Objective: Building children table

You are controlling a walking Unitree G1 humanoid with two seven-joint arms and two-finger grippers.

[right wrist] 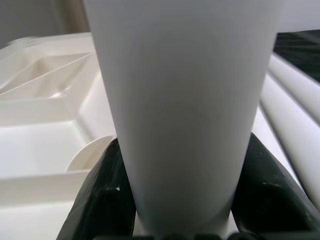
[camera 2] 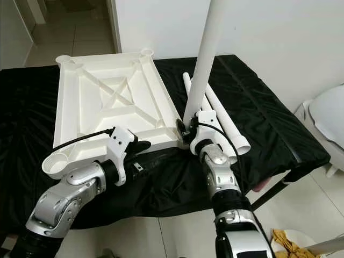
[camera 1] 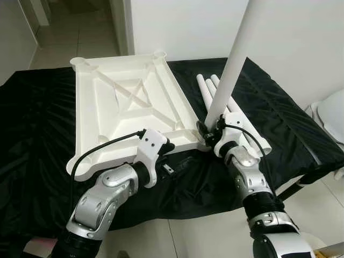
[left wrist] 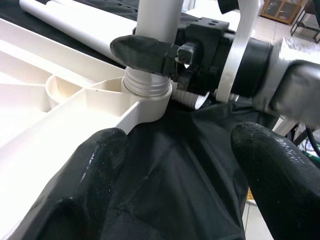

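Observation:
A white plastic tabletop lies upside down on a black cloth. One white leg stands upright in the socket at the tabletop's near right corner, its threaded end showing just above the socket. My right gripper is shut on that leg's base, a black finger on each side. My left gripper stands open at the near edge of the tabletop, just left of that corner, with only black cloth between its fingers.
Three spare white legs lie side by side on the black cloth, right of the tabletop. A white wall stands behind, a tiled doorway at the back left. A white rounded object stands at the right, off the cloth.

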